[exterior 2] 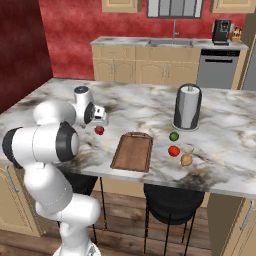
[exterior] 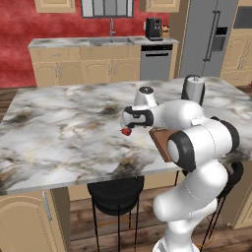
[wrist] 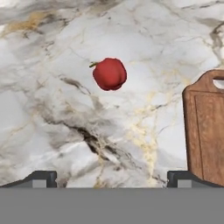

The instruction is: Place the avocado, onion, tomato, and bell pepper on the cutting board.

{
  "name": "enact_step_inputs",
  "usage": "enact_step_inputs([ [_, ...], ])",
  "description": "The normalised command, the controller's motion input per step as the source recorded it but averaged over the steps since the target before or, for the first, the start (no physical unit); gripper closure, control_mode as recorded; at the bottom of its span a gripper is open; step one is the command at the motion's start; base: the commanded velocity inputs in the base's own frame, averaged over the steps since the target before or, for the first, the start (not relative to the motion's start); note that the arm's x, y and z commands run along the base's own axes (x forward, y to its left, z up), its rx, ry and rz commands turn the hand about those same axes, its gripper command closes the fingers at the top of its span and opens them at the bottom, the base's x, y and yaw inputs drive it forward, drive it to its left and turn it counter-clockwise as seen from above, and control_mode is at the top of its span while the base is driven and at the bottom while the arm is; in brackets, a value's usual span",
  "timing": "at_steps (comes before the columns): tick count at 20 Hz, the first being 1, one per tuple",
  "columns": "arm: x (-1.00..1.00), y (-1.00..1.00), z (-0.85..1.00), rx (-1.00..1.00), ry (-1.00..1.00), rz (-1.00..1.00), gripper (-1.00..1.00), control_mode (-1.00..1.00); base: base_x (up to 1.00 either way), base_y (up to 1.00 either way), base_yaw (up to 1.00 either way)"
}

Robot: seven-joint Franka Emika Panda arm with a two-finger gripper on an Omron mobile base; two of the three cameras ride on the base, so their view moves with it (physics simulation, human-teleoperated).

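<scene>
cutting board (exterior 2: 132, 151) lies lengthwise, handle end toward counter's far side.

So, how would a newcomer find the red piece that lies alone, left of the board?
Start at the cutting board on the marble counter. Left of it, apart from the board, lies a small red fruit with a green stem. The other red piece sits right of the board, beside green and tan ones.

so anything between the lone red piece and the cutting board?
No. Bare marble between the red piece and the cutting board in the hand view; same in the right base view.
</scene>
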Motion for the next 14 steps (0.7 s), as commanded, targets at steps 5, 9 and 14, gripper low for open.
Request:
enact_step_inputs([
  [5,0.4,0.02,-0.23,-0.01,-0.01,0.0,-1.0,-1.0,0.0,0.0,0.0],
  [9,0.4,0.09,-0.23,-0.01,0.0,0.0,-1.0,-1.0,0.0,0.0,0.0],
  [14,0.4,0.09,-0.22,-0.01,0.0,0.0,-1.0,-1.0,0.0,0.0,0.0],
])
